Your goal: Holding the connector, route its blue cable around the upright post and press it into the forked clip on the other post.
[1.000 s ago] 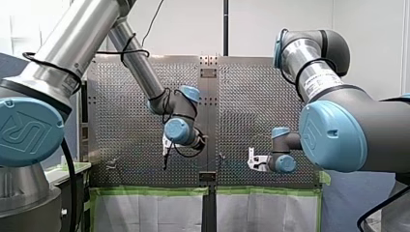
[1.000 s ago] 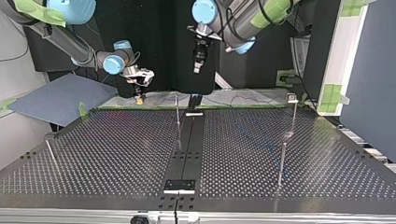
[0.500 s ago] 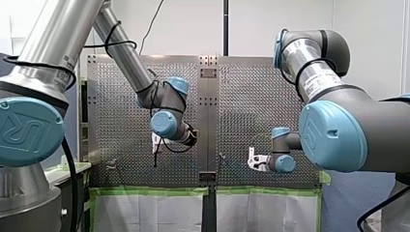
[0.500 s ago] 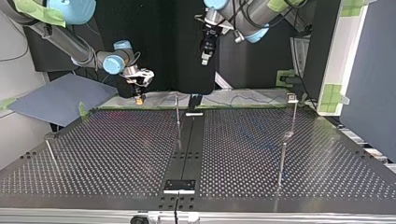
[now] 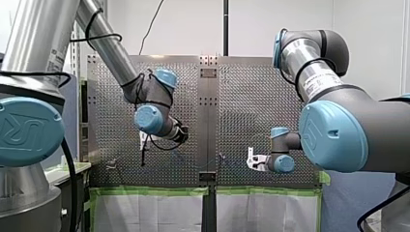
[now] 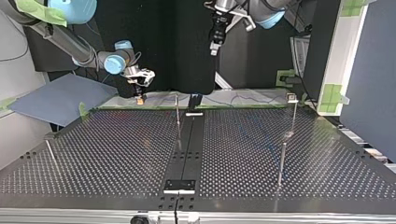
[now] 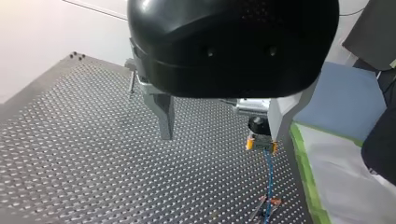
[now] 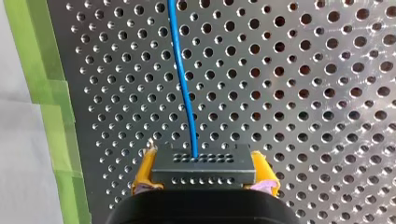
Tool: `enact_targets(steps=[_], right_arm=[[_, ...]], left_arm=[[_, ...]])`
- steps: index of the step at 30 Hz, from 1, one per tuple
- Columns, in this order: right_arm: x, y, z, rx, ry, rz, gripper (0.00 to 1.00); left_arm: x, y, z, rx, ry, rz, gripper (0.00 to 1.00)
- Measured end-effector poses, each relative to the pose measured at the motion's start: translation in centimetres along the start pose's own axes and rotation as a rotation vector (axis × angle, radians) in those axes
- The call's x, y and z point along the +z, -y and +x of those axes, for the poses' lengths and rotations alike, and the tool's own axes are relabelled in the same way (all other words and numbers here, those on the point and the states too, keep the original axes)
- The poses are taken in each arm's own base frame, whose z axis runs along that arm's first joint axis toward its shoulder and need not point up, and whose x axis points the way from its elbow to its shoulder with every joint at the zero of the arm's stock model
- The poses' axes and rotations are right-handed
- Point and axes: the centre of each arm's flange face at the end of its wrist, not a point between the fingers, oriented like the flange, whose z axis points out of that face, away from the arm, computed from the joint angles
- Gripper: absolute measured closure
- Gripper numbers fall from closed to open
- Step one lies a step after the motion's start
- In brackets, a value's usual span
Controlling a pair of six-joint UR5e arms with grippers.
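the connector (image 8: 203, 163), a black block with rows of small holes, is held clamped between the yellow pads (image 8: 144, 170) of the right gripper (image 8: 204, 171). the blue cable (image 8: 184, 84) is seen leaving the middle of the connector's face and running ahead of the gripper over the perforated table (image 8: 303, 93), curving slightly. a strip of green tape (image 8: 51, 93) is laid along the table's edge beside the gripper.

in the top view the right gripper (image 6: 139, 91) is found at the upper left of the frame, low over the table's far edge, with a thin upright post (image 6: 178, 114) standing just right of it near the frame's middle. the left gripper (image 6: 215, 39) is hung well above the table at the upper middle of the frame, well apart from the connector.

in the left wrist view the metal fingers (image 7: 164, 116) of the left gripper (image 7: 220, 135) are spread apart, with nothing held between them. the right gripper (image 7: 259, 137) is seen beyond one finger, the blue cable (image 7: 268, 182) trailing from it across the table.
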Motion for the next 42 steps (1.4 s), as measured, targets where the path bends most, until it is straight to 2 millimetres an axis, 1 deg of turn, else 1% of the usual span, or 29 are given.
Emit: enact_targets(steps=[7,12,15,17,22,28,33,37,42], right_arm=[[0.0,0.1,0.0,0.000,0.000,0.002,1.00],[0.1,-0.3,0.2,-0.009,-0.001,-0.019,1.00],[0.1,-0.6,0.5,-0.028,0.000,-0.042,1.00],[0.1,-0.7,1.0,-0.038,-0.001,-0.058,1.00],[-0.1,-0.7,3.3,-0.048,-0.007,-0.078,1.00],[-0.5,0.2,6.2,-0.044,-0.007,-0.077,1.00],[-0.9,1.0,8.2,-0.021,-0.008,-0.070,1.00],[-1.4,1.8,10.1,-0.008,-0.008,-0.063,1.00],[-2.0,2.4,12.3,-0.006,-0.008,-0.075,1.00]], left_arm=[[-1.6,-0.9,-1.1,-0.070,0.066,-0.002,0.01],[-2.8,-1.5,-1.5,-0.126,0.106,0.012,0.01],[-3.2,-1.6,-2.2,-0.147,0.143,0.024,0.01],[-3.3,-1.4,-2.9,-0.158,0.174,0.033,0.01],[-2.9,-0.9,-4.6,-0.187,0.242,0.056,0.01],[-2.3,-0.2,-5.6,-0.215,0.289,0.102,0.01],[-2.2,0.0,-5.9,-0.224,0.306,0.124,0.01],[-2.1,0.1,-5.9,-0.226,0.309,0.127,0.01],[-2.1,0.0,-5.9,-0.226,0.309,0.127,0.01]])
